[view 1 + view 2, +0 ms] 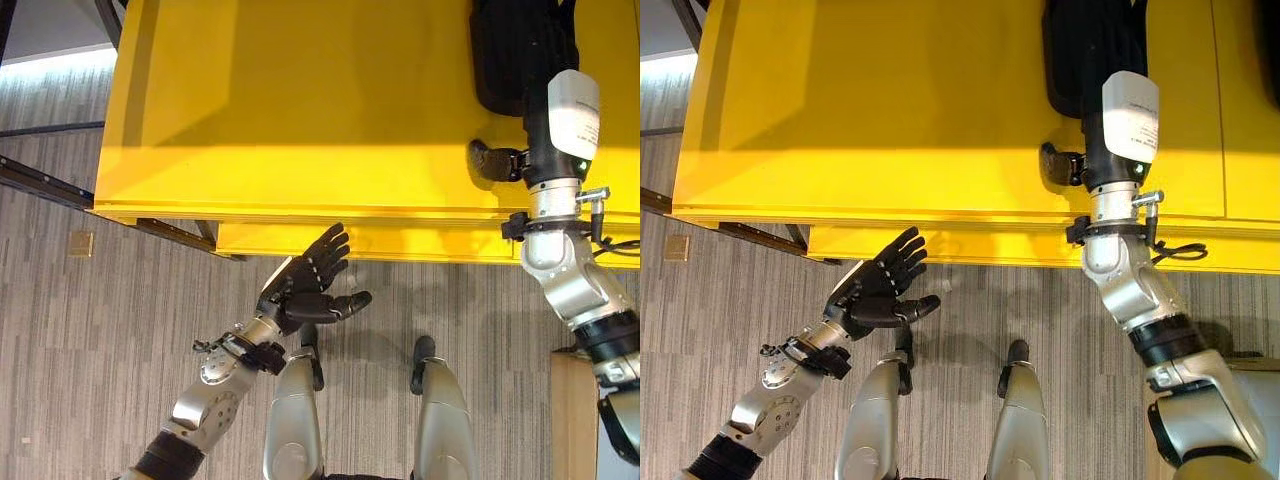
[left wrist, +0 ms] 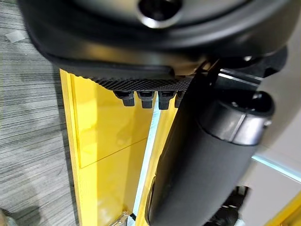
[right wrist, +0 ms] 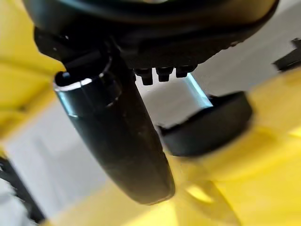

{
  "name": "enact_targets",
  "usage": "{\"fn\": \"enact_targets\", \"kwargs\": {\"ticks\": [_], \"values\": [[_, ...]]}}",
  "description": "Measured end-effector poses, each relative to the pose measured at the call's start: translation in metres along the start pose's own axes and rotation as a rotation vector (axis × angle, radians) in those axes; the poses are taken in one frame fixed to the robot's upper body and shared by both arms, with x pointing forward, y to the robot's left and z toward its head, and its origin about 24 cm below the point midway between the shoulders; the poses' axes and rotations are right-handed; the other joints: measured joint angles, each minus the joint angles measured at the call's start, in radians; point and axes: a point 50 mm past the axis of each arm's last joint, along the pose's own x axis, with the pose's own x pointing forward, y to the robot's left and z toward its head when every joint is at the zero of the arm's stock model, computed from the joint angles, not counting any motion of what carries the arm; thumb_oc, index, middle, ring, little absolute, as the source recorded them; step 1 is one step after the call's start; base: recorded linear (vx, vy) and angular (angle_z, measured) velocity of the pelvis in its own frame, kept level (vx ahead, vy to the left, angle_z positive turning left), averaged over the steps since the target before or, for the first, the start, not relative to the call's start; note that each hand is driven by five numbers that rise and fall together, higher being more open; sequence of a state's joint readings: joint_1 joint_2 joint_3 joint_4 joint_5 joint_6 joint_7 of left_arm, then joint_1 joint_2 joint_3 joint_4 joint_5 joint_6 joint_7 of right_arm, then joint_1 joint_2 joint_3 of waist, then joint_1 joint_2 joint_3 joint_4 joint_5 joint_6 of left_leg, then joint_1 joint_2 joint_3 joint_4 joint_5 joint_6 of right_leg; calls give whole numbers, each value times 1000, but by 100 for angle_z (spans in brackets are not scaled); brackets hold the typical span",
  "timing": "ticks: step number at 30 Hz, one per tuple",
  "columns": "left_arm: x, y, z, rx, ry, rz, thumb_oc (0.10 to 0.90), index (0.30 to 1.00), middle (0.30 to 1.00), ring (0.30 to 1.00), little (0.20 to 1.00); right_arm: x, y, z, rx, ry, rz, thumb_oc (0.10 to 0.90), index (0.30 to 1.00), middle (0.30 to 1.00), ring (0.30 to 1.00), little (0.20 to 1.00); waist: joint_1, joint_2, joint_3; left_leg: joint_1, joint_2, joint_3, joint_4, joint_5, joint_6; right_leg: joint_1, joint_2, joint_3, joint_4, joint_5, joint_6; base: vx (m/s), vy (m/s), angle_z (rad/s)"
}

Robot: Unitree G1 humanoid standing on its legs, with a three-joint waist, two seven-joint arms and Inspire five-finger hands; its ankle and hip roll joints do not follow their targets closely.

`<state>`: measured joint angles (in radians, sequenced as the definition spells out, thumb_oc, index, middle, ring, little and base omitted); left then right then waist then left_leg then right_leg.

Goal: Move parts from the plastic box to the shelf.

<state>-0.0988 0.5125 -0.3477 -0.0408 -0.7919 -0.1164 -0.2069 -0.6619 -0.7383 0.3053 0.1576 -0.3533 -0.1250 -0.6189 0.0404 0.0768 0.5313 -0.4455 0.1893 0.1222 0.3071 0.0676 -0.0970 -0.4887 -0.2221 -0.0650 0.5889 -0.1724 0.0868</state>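
Near edge of shelf, left side: left hand's fingers straight and fanned apart, thumb stuck out to the right, nothing between them. Left hand hangs palm-open over the grey striped floor, just short of the yellow front edge and touching nothing. Its own wrist view agrees: a row of fingertips, thumb apart, yellow panels beyond.

Far right: right hand is out over the top of the yellow shelf, forearm running up from the near right. Thumb juts left, clear of everything, above bare yellow. In the right wrist view the fingertips sit in a straight row with the thumb well apart; nothing pinched.

From the head views the fingers merge into a black object lying on the shelf top at the top edge of sight, right of centre. Cannot tell whether they rest on it. The same black object shows past the fingertips in the right wrist view as a dark rounded shape on yellow, too blurred to make out what it is.

Lower yellow ledge sticks out below the shelf's near edge. Small tan square lies on the floor, left of the shelf.
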Motion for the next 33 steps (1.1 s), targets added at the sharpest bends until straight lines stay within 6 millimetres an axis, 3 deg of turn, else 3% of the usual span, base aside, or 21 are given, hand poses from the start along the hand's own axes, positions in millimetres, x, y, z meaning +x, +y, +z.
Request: {"fn": "enact_targets", "kwargs": {"ticks": [6,10,16,22,29,33], "values": [[0,-5,-3,-27,-9,2,900,1000,1000,1000,1000,-9,-2,35,142,-112,-95,900,1000,1000,1000,1000,-15,1,0,40,-5,15,-41,14,1,19,-2,7,-13,0,1,41,80,-4],[-5,-7,-7,-46,-5,21,900,1000,1000,1000,1000,-16,-31,59,279,-192,-286,900,1000,1000,1000,1000,-41,19,0,100,-18,38,-113,38,3,49,-8,20,-43,8,13,86,147,-5],[-8,-12,-9,-113,-46,64,900,1000,1000,1000,1000,-27,-50,69,398,-196,-452,900,1000,1000,1000,1000,-92,37,-4,159,-24,59,-190,68,6,88,-8,25,-92,22,25,38,107,-7],[-9,-19,-9,-153,-101,85,900,1000,1000,1000,1000,-51,-59,46,370,-71,-518,900,1000,1000,1000,1000,-125,75,-9,216,-22,73,-291,113,9,118,5,24,-149,47,32,18,89,-6],[-16,-22,-9,-180,-146,113,900,1000,1000,1000,1000,-93,-71,14,333,164,-599,900,1000,1000,1000,1000,-158,84,-15,273,-23,93,-325,107,20,174,9,28,-199,56,41,34,74,-4],[-22,-20,-10,-222,-161,140,900,1000,1000,1000,1000,-105,-83,-10,328,310,-707,900,1000,1000,1000,1000,-192,85,-23,297,-21,97,-335,105,23,203,12,28,-223,62,43,39,38,-4]]}}
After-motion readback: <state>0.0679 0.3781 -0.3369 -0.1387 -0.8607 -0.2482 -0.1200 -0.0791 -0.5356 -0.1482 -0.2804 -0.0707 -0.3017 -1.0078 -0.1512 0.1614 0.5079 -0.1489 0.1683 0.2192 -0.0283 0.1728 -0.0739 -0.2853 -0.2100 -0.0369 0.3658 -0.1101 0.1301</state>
